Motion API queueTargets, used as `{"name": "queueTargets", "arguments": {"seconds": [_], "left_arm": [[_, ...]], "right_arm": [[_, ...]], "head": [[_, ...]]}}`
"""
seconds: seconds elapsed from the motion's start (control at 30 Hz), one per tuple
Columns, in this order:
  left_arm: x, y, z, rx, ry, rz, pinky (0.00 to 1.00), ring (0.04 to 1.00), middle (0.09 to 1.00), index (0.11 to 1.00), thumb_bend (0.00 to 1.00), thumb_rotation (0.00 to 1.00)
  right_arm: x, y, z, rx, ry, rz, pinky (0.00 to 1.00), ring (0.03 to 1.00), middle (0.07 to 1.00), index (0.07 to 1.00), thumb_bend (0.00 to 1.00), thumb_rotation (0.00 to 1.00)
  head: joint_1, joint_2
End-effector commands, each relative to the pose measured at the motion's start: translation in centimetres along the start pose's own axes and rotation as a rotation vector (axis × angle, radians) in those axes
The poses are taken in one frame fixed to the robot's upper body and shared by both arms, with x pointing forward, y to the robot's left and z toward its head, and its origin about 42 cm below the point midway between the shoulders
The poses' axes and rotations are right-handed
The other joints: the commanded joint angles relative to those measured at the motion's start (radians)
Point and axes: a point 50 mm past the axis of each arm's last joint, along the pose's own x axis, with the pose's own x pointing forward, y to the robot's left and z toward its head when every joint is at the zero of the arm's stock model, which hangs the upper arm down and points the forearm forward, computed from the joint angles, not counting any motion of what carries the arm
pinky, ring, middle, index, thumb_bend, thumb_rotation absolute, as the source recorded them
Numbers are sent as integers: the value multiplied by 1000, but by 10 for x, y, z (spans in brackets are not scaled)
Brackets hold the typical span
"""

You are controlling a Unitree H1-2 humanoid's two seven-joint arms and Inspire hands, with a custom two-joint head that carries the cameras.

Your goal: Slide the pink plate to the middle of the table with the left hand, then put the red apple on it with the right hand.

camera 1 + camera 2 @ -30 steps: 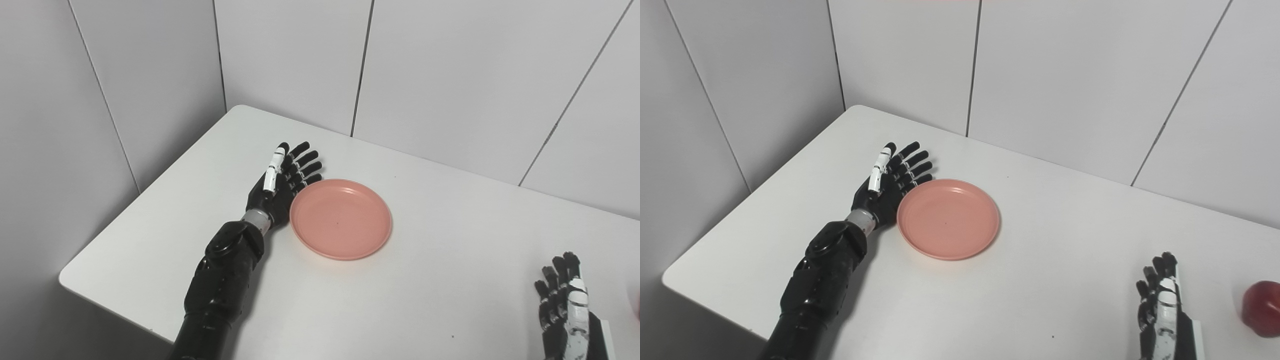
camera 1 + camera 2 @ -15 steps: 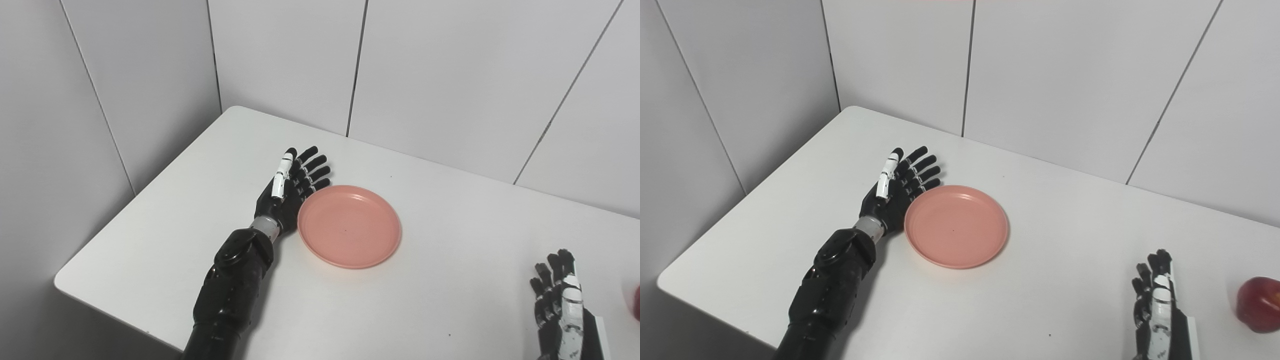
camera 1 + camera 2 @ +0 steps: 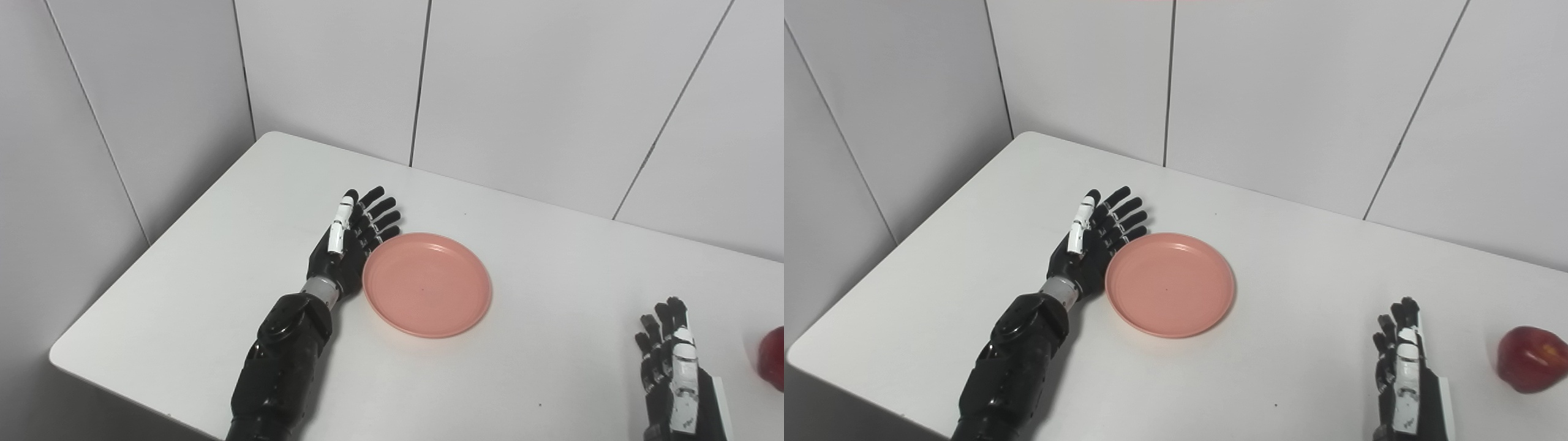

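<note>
**Pushing the plate by its rim**

Looking from the left eye view, the left hand (image 3: 350, 245) stands edge-on to the white counter (image 3: 184, 269), fingers straight and spread, gripping nothing, its palm side against the left rim of the pink plate (image 3: 427, 283). The plate lies flat, left of the counter's middle. It looks like light, stiff plastic that should glide easily on the smooth top, so a push low on the rim seems the place to work it; too quick a shove could send it skating off. The right hand (image 3: 672, 366) rests near the front right, fingers extended and empty.

From the right eye view, the red apple (image 3: 1527, 359) sits on the counter just right of the right hand, not touching it, well apart from the plate. Round and firm, probably slick-skinned, it would want fingers wrapped around its sides.
</note>
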Motion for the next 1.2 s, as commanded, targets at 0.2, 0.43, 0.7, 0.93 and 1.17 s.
{"name": "queueTargets", "arguments": {"seconds": [0.2,0.43,0.7,0.93,1.17], "left_arm": [[-8,-18,-13,-5,38,-13,818,846,855,842,352,1000],[-14,-30,-22,9,58,-24,843,859,869,856,352,1000],[-19,-48,-26,4,71,-41,842,859,872,861,351,1000],[-26,-63,-32,18,102,-63,849,855,866,853,332,1000],[-32,-75,-41,22,143,-90,855,857,869,860,329,1000]], "right_arm": [[5,4,14,15,-97,10,1000,982,1000,1000,310,1000],[5,5,14,25,-99,10,1000,977,1000,1000,322,1000],[6,8,16,28,-98,18,995,976,1000,1000,299,1000],[6,15,18,51,-95,12,1000,980,1000,1000,301,1000],[6,19,20,18,-90,6,1000,972,995,996,320,1000]], "head": [[-17,11],[-34,20],[-68,34],[-99,50],[-134,65]]}}
